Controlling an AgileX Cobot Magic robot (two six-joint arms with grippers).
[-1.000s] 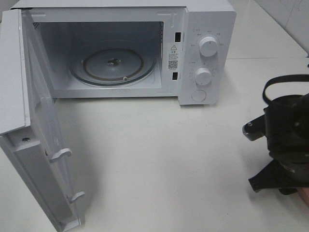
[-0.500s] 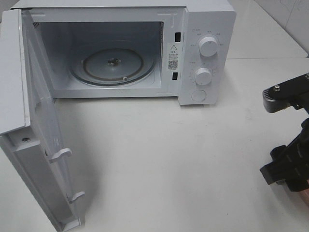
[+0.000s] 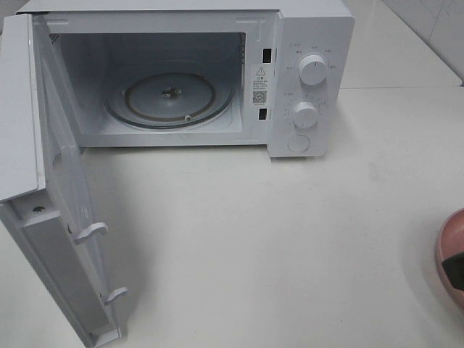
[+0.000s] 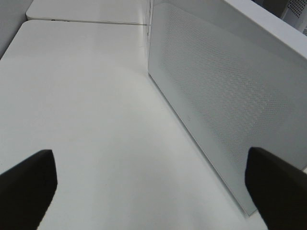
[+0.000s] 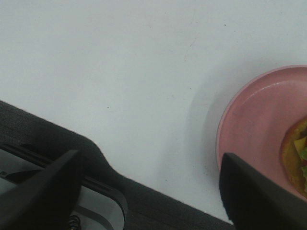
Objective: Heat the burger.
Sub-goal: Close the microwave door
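White tabletop point(image 3: 290, 239): microwave point(image 3: 304, 43) door point(image 3: 58, 210) open, cavity empty; we note burger point(image 5: 297, 160) on pink plate point(image 5: 254, 129) at 4 o'clock, unloaded; left gripper point(image 4: 148, 187) and right gripper point(image 5: 153, 196) both spread, empty.

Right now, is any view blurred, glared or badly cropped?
Exterior high: evenly lit and sharp, but the pink plate is cut by the frame edge. Left wrist: soft light, the near end effector fingers blurred. Right wrist: the burger barely enters frame.
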